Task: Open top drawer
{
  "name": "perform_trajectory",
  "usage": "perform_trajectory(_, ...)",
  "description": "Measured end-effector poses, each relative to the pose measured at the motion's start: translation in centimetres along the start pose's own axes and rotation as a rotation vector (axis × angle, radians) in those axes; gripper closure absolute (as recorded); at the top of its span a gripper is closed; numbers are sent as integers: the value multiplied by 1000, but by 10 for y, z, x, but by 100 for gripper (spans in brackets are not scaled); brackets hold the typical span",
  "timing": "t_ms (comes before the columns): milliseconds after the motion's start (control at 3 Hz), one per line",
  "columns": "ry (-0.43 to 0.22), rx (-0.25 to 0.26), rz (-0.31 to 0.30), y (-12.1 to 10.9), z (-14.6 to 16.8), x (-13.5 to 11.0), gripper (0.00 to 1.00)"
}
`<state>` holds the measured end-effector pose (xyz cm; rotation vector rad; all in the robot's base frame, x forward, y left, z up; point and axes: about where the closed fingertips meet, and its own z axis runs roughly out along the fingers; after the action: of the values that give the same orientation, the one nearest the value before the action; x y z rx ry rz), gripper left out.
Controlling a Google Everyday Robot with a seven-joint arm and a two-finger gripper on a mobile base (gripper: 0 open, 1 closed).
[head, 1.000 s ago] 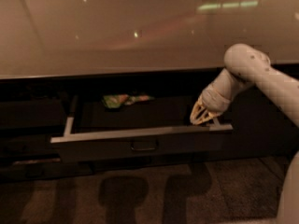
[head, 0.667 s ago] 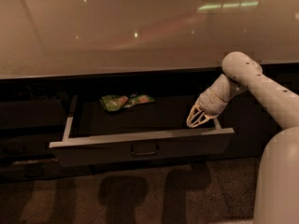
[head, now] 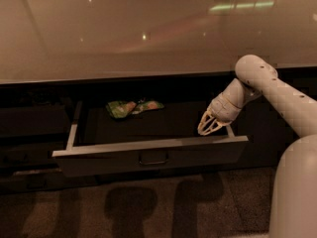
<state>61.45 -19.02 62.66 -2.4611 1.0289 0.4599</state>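
The top drawer (head: 148, 155) stands pulled well out from under the counter. Its dark front has a small rectangular centre pull (head: 152, 158), and a pale side rail (head: 73, 128) shows on the left. A green snack bag (head: 132, 107) lies at the back of its dark interior. My gripper (head: 212, 125) hangs inside the drawer at its right end, just behind the front panel, close to the right side rail.
A pale glossy countertop (head: 148, 33) overhangs the drawer. Dark closed fronts flank it at left (head: 29, 128) and right. My arm (head: 277, 93) comes in from the right, with a thick white part (head: 297, 192) at the lower right. Brown carpet (head: 138, 207) lies below.
The drawer has slid further out towards me. My gripper has moved with its front panel, down and slightly left, and my arm now fills more of the right side.
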Motion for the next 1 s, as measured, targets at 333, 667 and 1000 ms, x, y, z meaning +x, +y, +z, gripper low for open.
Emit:
perform_trajectory(333, 87, 72, -10, 9, -26, -14, 100)
perform_trajectory(667, 117, 144, 16, 41, -30, -28, 81)
perform_trajectory(1000, 117, 144, 16, 41, -30, -28, 58)
